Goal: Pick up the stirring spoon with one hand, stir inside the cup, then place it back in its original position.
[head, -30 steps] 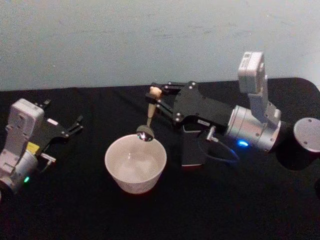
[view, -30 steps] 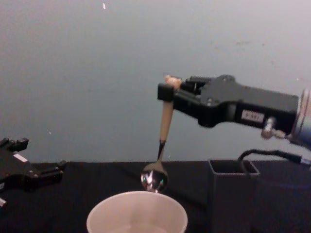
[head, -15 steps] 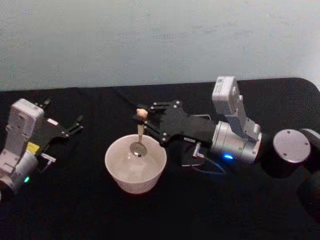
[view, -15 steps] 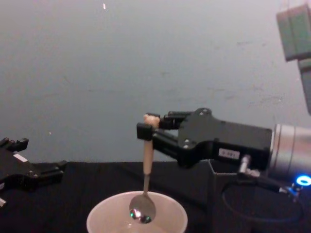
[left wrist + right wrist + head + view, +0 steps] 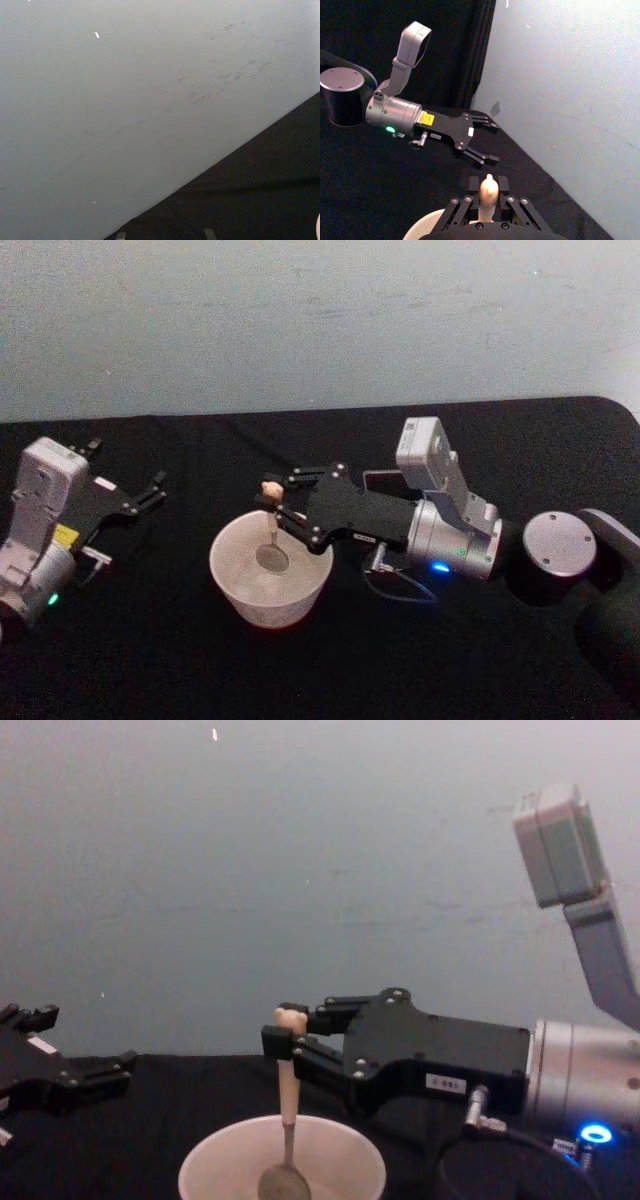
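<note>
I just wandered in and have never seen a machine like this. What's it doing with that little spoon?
The robot is stirring. Its right gripper has its fingers closed on the top of the stirring spoon, just under the tiny bear head. The spoon hangs nearly upright, with its metal bowl down inside the cream cup. The left gripper lies idle on the black table off to the left, its fingers open, well apart from the cup.

Dim, soft even light, v. faint shadows
</note>
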